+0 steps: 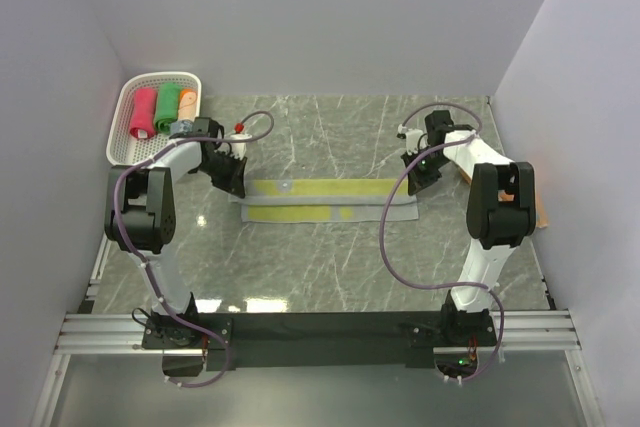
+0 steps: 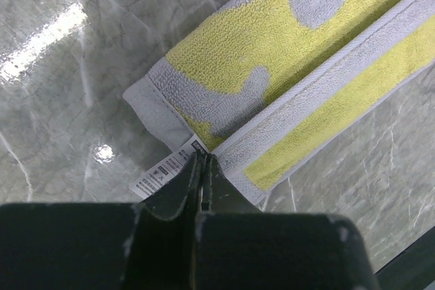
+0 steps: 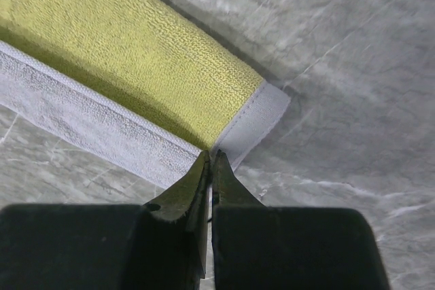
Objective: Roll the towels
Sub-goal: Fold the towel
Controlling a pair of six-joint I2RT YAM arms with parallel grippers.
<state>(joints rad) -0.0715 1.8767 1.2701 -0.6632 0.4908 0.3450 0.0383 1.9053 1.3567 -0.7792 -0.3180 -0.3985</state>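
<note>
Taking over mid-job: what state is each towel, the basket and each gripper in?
yellow-and-grey towel: folded into a long strip, flat on the table, unrolled.
white basket: upright, holds three rolls.
pink-red towel: rolled, in the white basket.
green towel: rolled, in the white basket.
orange towel: rolled, in the white basket.
left gripper: shut, tips at strip's left end.
right gripper: shut, tips at strip's right end.

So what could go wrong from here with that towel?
The left fingers and right fingers are shut right at the end hems of the long yellow-and-grey terry towel, so a hem could slip free. Its lengthwise fold might also open, giving a crooked roll.
</note>
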